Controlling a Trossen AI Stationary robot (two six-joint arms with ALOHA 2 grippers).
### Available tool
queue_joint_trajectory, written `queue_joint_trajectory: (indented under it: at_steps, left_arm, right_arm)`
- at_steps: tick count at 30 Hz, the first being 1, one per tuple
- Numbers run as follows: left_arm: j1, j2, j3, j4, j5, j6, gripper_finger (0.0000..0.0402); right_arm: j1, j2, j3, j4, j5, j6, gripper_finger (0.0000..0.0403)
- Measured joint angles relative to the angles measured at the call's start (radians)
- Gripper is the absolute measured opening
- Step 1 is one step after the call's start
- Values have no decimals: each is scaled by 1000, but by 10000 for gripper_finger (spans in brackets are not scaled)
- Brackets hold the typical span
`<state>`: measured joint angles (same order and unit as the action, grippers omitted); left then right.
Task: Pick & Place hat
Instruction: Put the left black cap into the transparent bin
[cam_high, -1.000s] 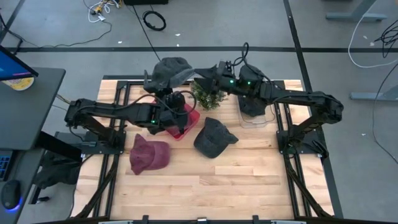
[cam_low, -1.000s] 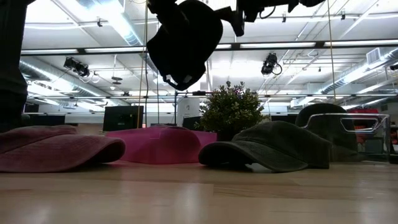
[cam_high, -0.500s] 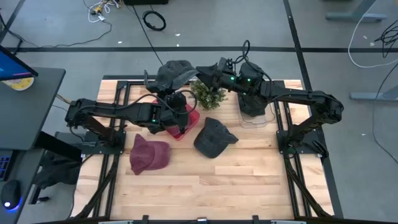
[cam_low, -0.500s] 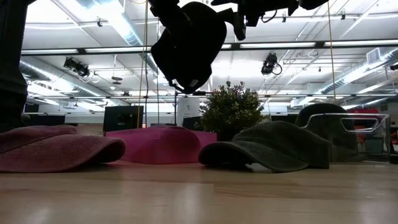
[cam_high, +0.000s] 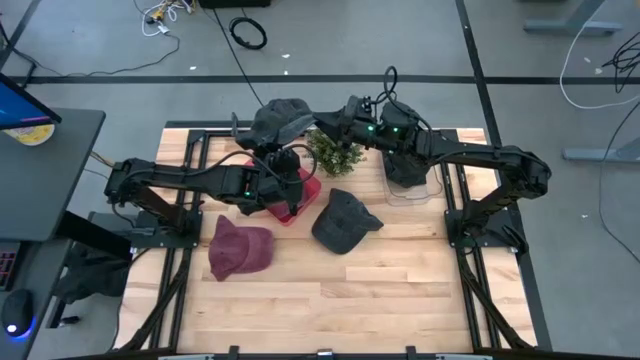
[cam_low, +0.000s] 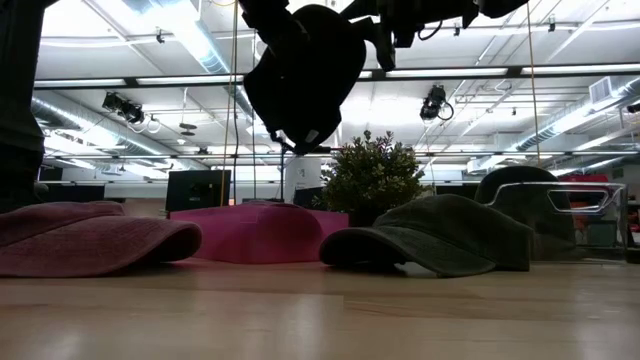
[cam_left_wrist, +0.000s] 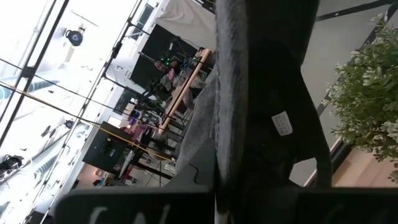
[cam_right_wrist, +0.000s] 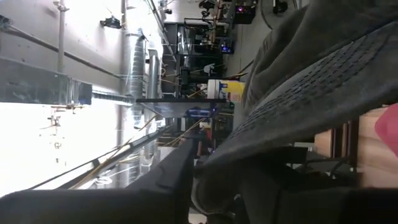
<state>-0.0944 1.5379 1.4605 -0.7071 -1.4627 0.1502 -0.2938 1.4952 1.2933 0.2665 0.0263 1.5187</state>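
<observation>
Hat: dark cap aloft over counter at 11 o'clock | right pincer: closing on brim, 3 o'clock side | left pincer: gripping crown from beneath, 6 o'clock | plant just beside.

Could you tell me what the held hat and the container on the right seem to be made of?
The dark grey hat, held aloft by the left gripper as the right gripper closes on it, looks like soft matte cotton twill: it drapes and shows a woven texture up close. The clear bin looks like glossy rigid plastic, since the hat inside shows through.
</observation>
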Motion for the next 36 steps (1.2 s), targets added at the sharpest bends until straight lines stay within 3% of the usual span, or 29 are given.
queue_joint_trajectory:
  at_steps: [10, 18, 28, 32, 36]
  left_arm:
    - [1, 0, 0, -2, 41, -8, 29]
    - [-27, -4, 0, 4, 76, -34, 77]
    - [-77, -56, -1, 6, 76, -26, 208]
    - [-88, -67, 0, 2, 56, -26, 245]
    - [-97, -68, 0, -20, -19, -30, 255]
  right_arm:
    - [0, -1, 0, 0, 15, -112, 10]
    - [-4, -3, 0, 3, 25, -189, 4]
    - [-37, -1, 0, 1, 42, -216, 1]
    - [-58, -5, 0, 0, 11, -233, 1]
    - [-82, -47, 0, -22, -57, -330, 1]
